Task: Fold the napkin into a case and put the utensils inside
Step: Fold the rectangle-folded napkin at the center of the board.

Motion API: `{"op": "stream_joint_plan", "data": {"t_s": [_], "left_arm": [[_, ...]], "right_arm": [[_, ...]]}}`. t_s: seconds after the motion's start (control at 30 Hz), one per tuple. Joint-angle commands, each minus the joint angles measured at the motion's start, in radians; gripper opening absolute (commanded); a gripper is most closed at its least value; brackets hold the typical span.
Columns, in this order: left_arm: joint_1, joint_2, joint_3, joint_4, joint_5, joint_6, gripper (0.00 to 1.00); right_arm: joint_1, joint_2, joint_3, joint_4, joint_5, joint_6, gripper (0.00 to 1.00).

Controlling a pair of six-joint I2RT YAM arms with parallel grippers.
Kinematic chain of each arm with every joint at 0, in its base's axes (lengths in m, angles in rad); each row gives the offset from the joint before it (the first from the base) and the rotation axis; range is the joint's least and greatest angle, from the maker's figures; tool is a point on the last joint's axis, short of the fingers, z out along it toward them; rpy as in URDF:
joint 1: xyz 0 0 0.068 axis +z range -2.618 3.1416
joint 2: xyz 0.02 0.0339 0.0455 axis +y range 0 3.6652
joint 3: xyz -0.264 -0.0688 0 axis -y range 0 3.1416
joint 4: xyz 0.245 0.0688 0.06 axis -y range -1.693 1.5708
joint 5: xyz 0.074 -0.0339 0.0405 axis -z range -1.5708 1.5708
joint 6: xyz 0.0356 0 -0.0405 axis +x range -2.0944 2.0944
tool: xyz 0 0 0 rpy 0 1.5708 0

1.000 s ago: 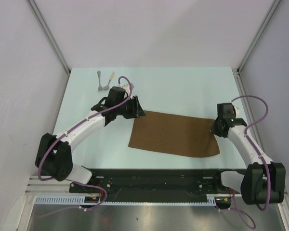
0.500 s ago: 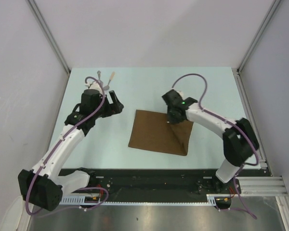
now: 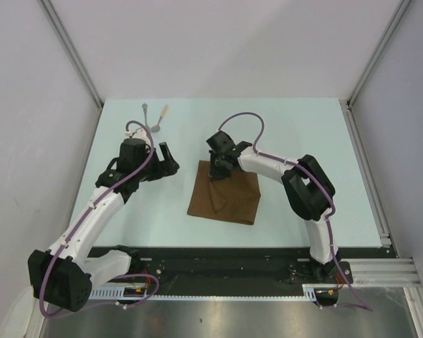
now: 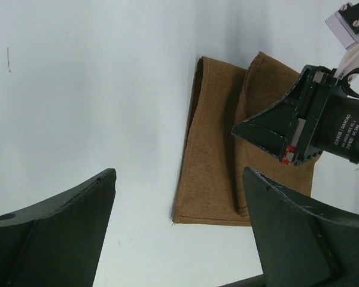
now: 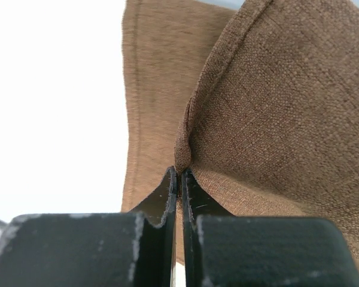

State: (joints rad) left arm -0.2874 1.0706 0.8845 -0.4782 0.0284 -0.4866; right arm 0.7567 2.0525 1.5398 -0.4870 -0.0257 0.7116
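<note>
The brown napkin (image 3: 224, 196) lies folded over near the table's middle. It also shows in the left wrist view (image 4: 218, 155) and the right wrist view (image 5: 275, 101). My right gripper (image 3: 215, 171) is shut on the napkin's edge (image 5: 180, 160) and holds it over the napkin's far left part. My left gripper (image 3: 170, 163) is open and empty, left of the napkin, jaws wide apart. Two utensils lie at the far left of the table: one with a grey handle (image 3: 147, 115) and one with a pale tan handle (image 3: 162, 115).
Purple cables loop over both arms. The light table (image 3: 303, 127) is bounded by white walls at the back and sides. A black rail runs along the near edge.
My right gripper has dragged the napkin's right edge leftward across it, folding the cloth narrower. My left arm drew back left from the napkin, then held nearly still.
</note>
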Motion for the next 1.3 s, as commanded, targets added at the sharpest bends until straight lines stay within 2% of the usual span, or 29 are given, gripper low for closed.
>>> {"op": "stream_joint_plan", "data": {"t_s": [0.0,0.27,1.0,1.1,1.23,1.27], "left_arm": [[0.007,0.02,-0.038,0.065,0.057,0.01,0.91],[0.007,0.091,-0.07,0.107,0.145,-0.015,0.89],[0.007,0.095,-0.056,0.104,0.15,-0.007,0.89],[0.007,0.094,-0.055,0.102,0.153,-0.006,0.89],[0.007,0.095,-0.048,0.099,0.153,0.0,0.89],[0.007,0.094,-0.044,0.102,0.153,0.002,0.89]], "right_arm": [[0.004,0.011,0.062,0.073,-0.083,0.043,0.0],[0.0,0.064,0.068,0.114,-0.163,0.089,0.0],[-0.034,0.132,0.051,0.183,-0.238,0.12,0.0],[-0.034,0.123,0.049,0.189,-0.252,0.111,0.11],[-0.037,0.091,0.045,0.182,-0.264,0.089,0.29],[-0.036,0.078,0.045,0.174,-0.266,0.077,0.37]]}}
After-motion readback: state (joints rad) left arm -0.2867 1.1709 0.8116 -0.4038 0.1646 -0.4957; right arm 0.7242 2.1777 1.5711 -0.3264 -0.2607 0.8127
